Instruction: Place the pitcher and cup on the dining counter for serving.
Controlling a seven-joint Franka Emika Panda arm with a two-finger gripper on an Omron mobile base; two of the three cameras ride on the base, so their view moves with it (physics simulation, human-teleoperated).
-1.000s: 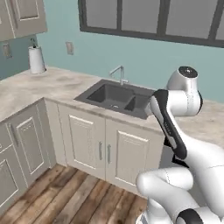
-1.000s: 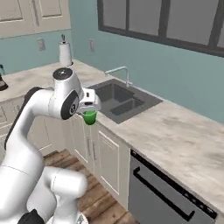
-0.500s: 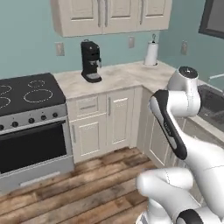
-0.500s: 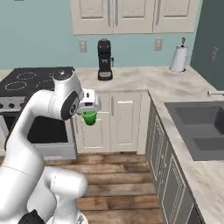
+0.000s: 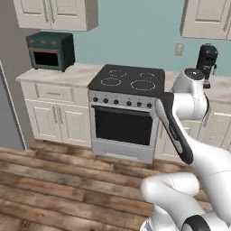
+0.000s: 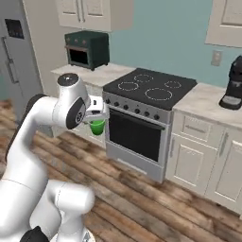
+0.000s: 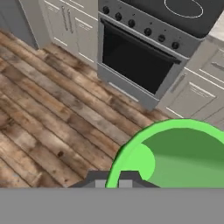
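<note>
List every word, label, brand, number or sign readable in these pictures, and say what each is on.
No readable text anywhere.
Fridge: a dark panel on its door, too blurred to read.
Stove: plain knobs, no markings legible.
Toaster oven, coffee machine, cup: no lettering visible.

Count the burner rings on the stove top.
4, on the stove top: back left, back right, front left, front right. The left base view shows the same four, and none looks hidden.
</note>
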